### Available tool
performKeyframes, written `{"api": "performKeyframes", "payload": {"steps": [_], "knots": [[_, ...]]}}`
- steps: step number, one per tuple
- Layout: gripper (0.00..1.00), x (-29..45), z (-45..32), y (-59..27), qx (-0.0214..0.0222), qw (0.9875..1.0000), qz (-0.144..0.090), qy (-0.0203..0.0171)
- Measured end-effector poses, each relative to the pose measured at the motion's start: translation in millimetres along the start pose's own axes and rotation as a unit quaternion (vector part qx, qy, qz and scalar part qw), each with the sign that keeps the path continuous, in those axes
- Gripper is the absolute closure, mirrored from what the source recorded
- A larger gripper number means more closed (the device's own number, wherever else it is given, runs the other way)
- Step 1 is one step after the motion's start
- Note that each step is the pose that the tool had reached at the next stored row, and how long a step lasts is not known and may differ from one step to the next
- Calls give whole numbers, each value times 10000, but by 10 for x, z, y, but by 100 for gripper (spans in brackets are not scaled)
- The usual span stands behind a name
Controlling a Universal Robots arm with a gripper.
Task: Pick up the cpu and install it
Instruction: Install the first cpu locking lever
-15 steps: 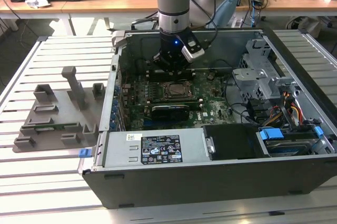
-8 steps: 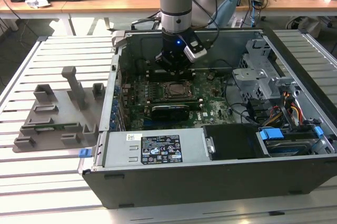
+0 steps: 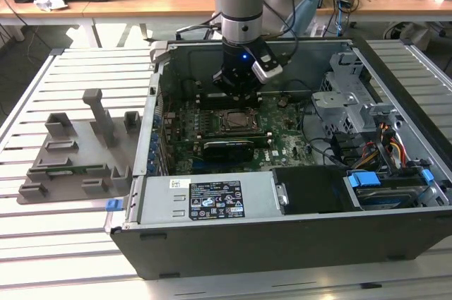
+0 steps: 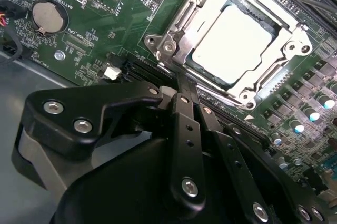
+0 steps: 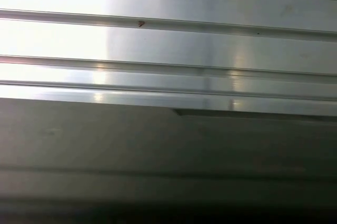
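In the open case [image 3: 282, 247]: the claw [image 3: 236, 90] hung just above the board [image 3: 289, 141], close beside the socket frame [image 4: 171, 45].
Cpu place: the cpu [image 4: 231, 39] lay flat inside the socket frame, with metal on all four sides, apart from the claw.
Done: the pick-up and carry looked finished, and the chip seemed seated (judged from how squarely it sat).
Left: whether the frame was clamped down on it could not be told, so that step may remain.
Claw state: it was not holding the cpu, and it was closed.
Cpu look: square and flat, with a pale silver top washed bright by the light and a thin dark gap round its edge.
Holder: the grey blocks [image 3: 78, 152] stood on the worktop [image 3: 56, 243], right beside the case, at the exterior view's left.
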State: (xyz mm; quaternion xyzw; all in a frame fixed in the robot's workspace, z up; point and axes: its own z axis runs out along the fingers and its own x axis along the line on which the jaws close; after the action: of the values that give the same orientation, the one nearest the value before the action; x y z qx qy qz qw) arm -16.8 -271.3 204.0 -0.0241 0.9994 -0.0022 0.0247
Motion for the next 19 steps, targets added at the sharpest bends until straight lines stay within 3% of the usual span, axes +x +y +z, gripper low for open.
{"api": "performKeyframes", "payload": {"steps": [12, 19], "knots": [[89, -133, 16, -6, -1, 10000, 0, 10], [89, -91, 6, -4, 1, 10000, -1, -6]]}}
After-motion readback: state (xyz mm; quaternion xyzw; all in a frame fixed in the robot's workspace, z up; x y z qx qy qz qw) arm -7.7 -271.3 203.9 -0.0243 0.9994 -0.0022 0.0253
